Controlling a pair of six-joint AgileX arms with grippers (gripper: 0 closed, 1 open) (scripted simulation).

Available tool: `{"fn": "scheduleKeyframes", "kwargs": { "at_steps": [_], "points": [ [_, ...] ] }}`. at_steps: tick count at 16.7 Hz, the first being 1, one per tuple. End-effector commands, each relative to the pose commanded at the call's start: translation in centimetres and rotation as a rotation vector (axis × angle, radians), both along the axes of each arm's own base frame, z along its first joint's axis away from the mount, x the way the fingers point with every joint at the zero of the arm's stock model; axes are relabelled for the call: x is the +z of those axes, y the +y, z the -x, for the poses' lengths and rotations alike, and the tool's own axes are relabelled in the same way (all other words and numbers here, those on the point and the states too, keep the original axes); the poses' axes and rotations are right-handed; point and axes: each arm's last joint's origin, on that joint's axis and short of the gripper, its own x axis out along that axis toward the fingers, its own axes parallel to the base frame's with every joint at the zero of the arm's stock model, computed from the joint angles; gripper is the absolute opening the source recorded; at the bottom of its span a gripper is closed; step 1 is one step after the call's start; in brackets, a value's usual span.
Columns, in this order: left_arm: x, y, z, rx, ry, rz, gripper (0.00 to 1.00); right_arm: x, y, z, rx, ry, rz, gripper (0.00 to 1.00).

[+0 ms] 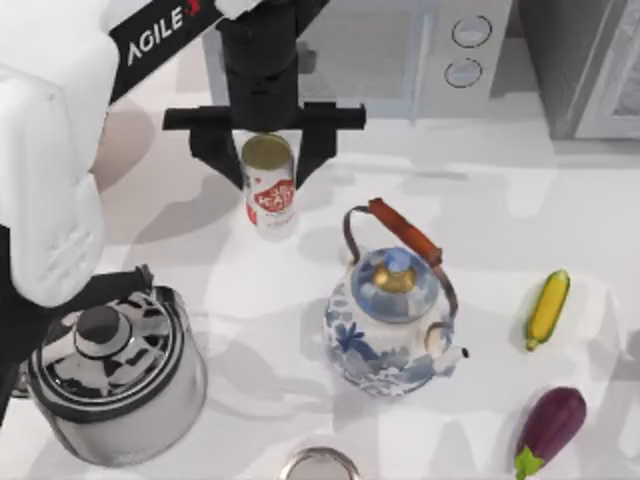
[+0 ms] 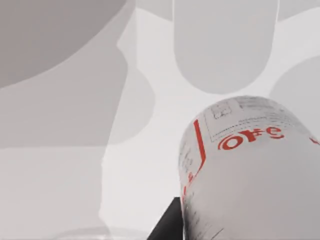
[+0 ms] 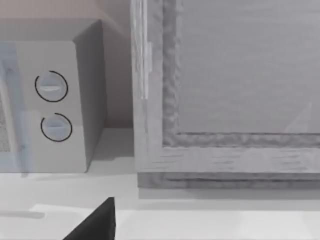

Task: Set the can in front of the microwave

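The can stands upright between the left gripper fingers, jaws closed on it, just in front of the microwave

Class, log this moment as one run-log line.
arm: left | left gripper: holding small white red-labelled can | place: white table, before pale white-grey microwave

Open table before microwave; painted kettle stands to front right of can
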Motion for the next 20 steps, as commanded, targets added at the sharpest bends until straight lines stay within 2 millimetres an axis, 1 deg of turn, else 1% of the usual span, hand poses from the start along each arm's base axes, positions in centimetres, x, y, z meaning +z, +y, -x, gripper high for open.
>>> {"fn": "scheduleKeyframes", "kwargs": {
  "at_steps": [4,9,11,13,14,16,20],
  "points": [
    [0.4,-0.8,0.0,0.009,-0.004,0.035,0.00,0.0,0.0,0.0,0.000,0.000,0.000,1.00],
    [2.7,-1.8,-0.1,-0.014,-0.103,0.099,0.00,0.0,0.0,0.0,0.000,0.000,0.000,1.00],
    [3.6,-2.0,-0.1,-0.027,-0.147,0.109,0.00,0.0,0.0,0.0,0.000,0.000,0.000,1.00],
    [4.0,-1.9,-0.1,-0.038,-0.170,0.101,0.00,0.0,0.0,0.0,0.000,0.000,0.000,1.00],
    [3.9,-1.9,0.0,-0.041,-0.169,0.091,0.00,0.0,0.0,0.0,0.000,0.000,0.000,1.00],
    [2.9,-1.5,-0.1,-0.037,-0.141,0.064,0.00,0.0,0.0,0.0,0.000,0.000,0.000,1.00],
    [0.1,-0.4,0.1,-0.011,-0.034,0.012,0.00,0.0,0.0,0.0,0.000,0.000,0.000,1.00]
  ]
}}
